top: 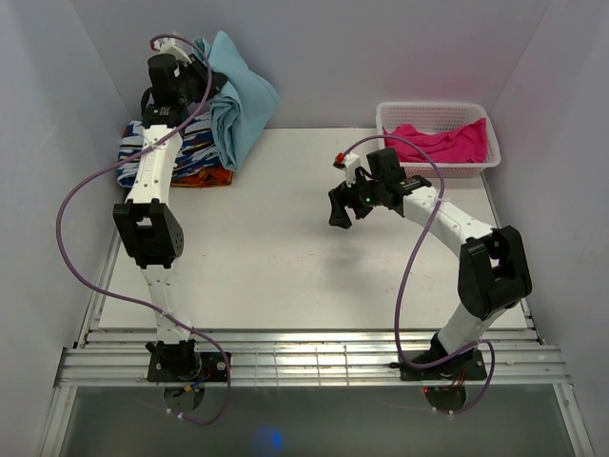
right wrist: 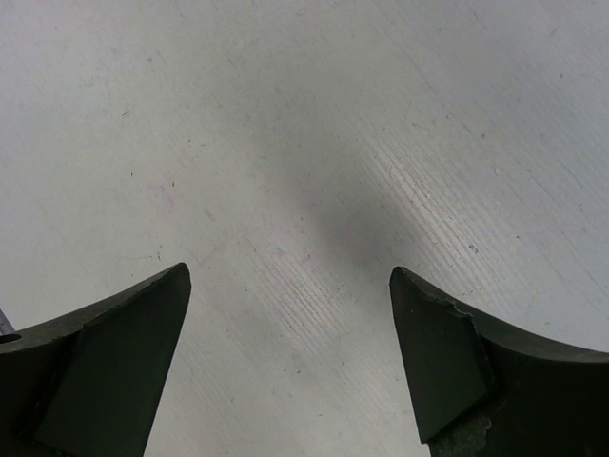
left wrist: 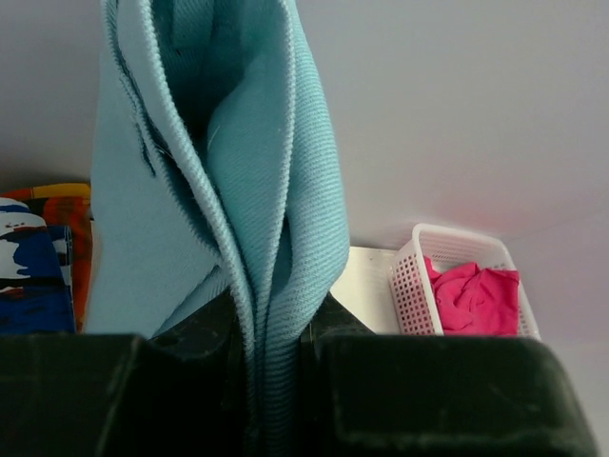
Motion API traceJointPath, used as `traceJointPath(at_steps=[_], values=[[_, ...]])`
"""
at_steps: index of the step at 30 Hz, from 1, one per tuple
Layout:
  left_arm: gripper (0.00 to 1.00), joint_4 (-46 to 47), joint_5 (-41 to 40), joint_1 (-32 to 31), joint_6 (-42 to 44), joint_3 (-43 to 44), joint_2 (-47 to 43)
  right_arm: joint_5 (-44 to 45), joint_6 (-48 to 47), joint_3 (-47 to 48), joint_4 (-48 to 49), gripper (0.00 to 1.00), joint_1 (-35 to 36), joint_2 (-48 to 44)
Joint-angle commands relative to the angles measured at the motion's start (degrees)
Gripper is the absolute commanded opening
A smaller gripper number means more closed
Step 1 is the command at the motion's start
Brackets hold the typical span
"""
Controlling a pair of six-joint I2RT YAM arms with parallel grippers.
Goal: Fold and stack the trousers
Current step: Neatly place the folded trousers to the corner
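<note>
My left gripper (left wrist: pixel 276 376) is clamped on a bunched fold of the trousers (top: pixel 243 107). They hang lifted in the upper left of the top view, over the back right corner of the patterned folded cloth (top: pixel 186 157). From those jaws the garment's long axis runs toward the back wall, then droops down and to the right, and its lower end seems to reach the table (top: pixel 285 248) just beside that pile. The left arm is plainly the nearer one. My right gripper (right wrist: pixel 290 286) hovers right of centre over bare table, fingers spread wide with nothing between them, well apart from the garment. I judge that stacking turns on carrying the bundle left and lower, onto the pile. The left wrist view shows the layered edges pinched between the pads (the overhead hides that contact behind the wrist). Only the overhead shows how the bundle hangs against the pile, but the basket (top: pixel 433 109) with the pink garment (top: pixel 447 143) shows in the left wrist view too
</note>
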Motion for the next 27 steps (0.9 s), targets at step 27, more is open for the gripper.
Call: traceJointPath(at_steps=[27], values=[[0.0, 22.27, -0.48, 23.22, -3.26, -24.19, -13.43, -1.24, -0.78, 1.49, -1.15, 0.9, -0.23, 2.56]])
